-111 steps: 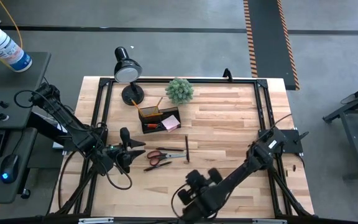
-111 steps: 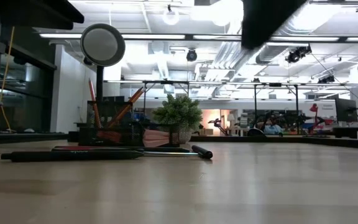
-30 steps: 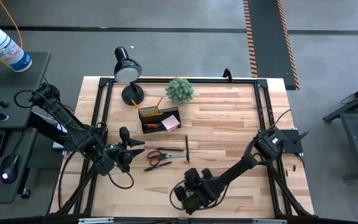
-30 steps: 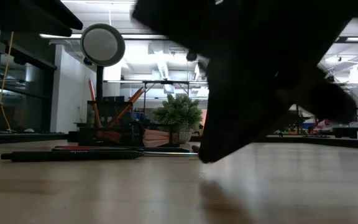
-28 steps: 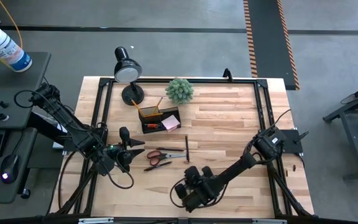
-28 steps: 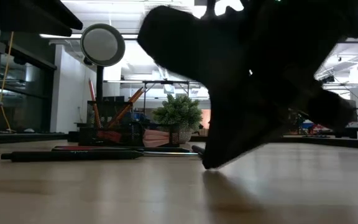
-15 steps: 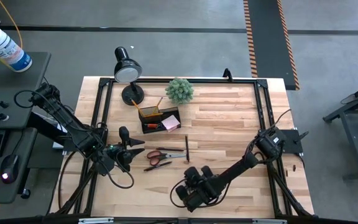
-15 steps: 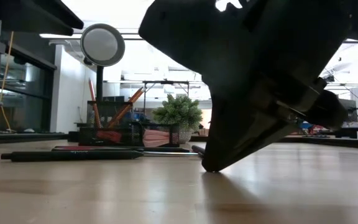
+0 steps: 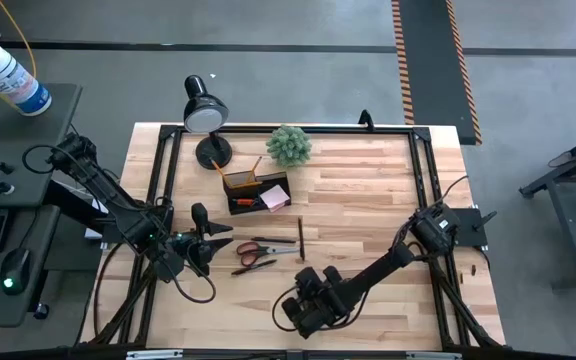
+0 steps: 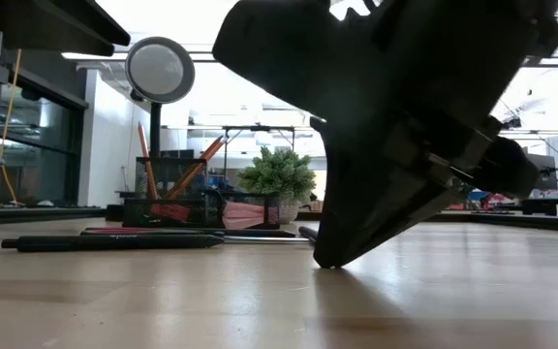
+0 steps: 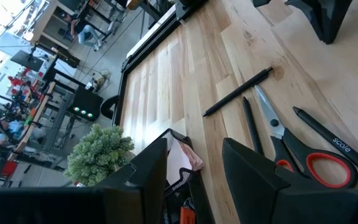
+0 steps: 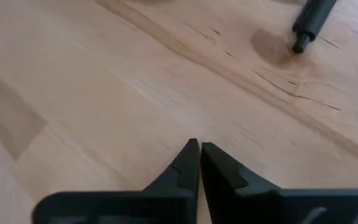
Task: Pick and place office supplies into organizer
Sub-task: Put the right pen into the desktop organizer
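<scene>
Pen [image 9: 301,240] is your nearest target: your right gripper [image 9: 303,271], pinched shut on nothing with tips on the table, sits just short of its near end, long axis running away toward the organizer [image 9: 258,193]. Left gripper [image 9: 226,243] waits open beside the scissors [image 9: 258,249].

Both arms [image 9: 108,200] are matte black with looping black cables; the fingers [image 12: 185,167] are black tapered wedges.
</scene>
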